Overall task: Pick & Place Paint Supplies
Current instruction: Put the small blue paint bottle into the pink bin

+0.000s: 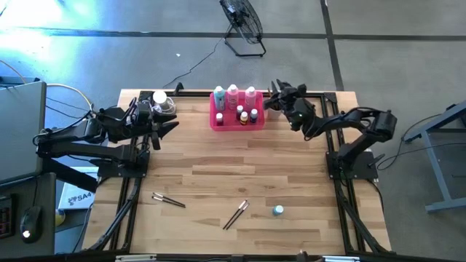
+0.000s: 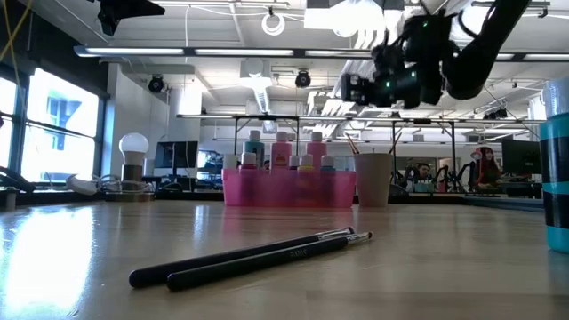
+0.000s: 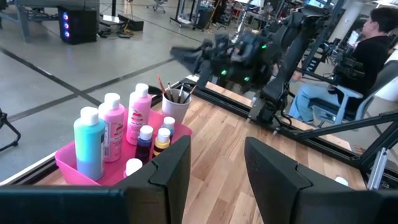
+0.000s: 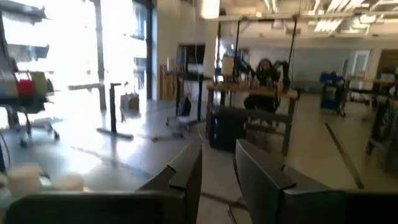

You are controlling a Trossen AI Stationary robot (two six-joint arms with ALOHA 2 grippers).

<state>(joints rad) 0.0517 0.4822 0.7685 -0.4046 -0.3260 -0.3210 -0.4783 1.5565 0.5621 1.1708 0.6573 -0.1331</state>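
The bright pink tray (image 1: 218, 120) stands at the table's far edge and holds three tall white-capped bottles (image 3: 114, 130) and some tiny bottles (image 3: 154, 140). Right of it stands the pale beige cup (image 2: 373, 180), with brushes (image 3: 176, 93) sticking up out of it. Two pairs of dark-handled brushes (image 1: 167, 200) (image 1: 235, 215) and a tiny teal bottle (image 1: 277, 210) lie on the near half of the table. My right gripper (image 1: 268, 102) hovers open above the cup, holding nothing. My left gripper (image 1: 175, 125) waits open, left of the tray.
A white bulb-shaped object (image 1: 162, 102) sits at the far left corner beside my left arm. Black frame rails (image 1: 120, 211) run along the table's sides. Bare wood (image 1: 240, 164) lies between the tray and the brushes. A person (image 3: 373, 37) sits beyond the table.
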